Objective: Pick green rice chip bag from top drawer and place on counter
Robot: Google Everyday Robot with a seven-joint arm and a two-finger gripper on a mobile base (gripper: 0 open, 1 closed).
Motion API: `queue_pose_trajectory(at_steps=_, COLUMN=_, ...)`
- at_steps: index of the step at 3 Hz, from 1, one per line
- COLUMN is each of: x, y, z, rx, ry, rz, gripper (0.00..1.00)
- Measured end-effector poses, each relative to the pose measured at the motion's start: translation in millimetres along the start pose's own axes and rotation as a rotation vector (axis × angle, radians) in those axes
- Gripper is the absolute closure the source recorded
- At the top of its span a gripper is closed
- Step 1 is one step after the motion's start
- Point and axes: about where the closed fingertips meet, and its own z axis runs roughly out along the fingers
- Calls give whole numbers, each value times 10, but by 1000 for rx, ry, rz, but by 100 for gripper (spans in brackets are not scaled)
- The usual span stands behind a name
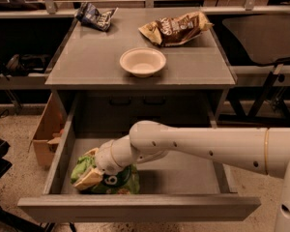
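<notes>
Evidently for lifting, the pale gripper (89, 174) pinched the crinkled green rice chip bag (120, 182), near-left in the shallow grey top drawer (183, 208).

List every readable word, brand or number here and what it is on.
Nothing reads clearly.
Green rice chip bag, in the top drawer with the gripper at it: white lettering, blurred.
Brown chip bag on the counter: white lettering, blurred.
Dark blue snack bag: pale lettering, blurred.
White bowl: no text.
</notes>
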Motion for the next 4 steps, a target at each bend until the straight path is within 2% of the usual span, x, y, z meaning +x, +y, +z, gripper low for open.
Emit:
queue_pose_trajectory(at_steps=1, x=-61, y=34, z=12, rx=-14, ry=-29, rz=-28, gripper=100)
queue_pose_trajectory(at_steps=4, x=-302, y=-14, z=-103, rx=-6, ry=-113, rz=-103, gripper=100)
